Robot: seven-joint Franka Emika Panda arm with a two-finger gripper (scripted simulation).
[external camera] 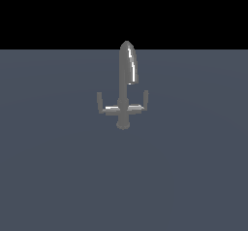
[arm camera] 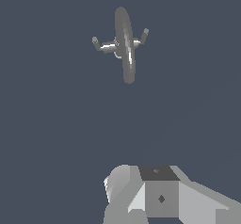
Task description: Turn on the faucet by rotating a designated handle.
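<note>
The faucet (external camera: pixel 124 87) stands upright on a flat grey-blue surface (external camera: pixel 193 176), near the surface's middle in the exterior view and well away from its side edges. Its spout tip leans toward the exterior view's right, and a short crossbar arm stands on each side, tip turned up; which is the designated handle cannot be told. In the wrist view the gripper (arm camera: pixel 141 195) shows only as a pale block well apart from the faucet; whether its fingers are apart or together cannot be told.
</note>
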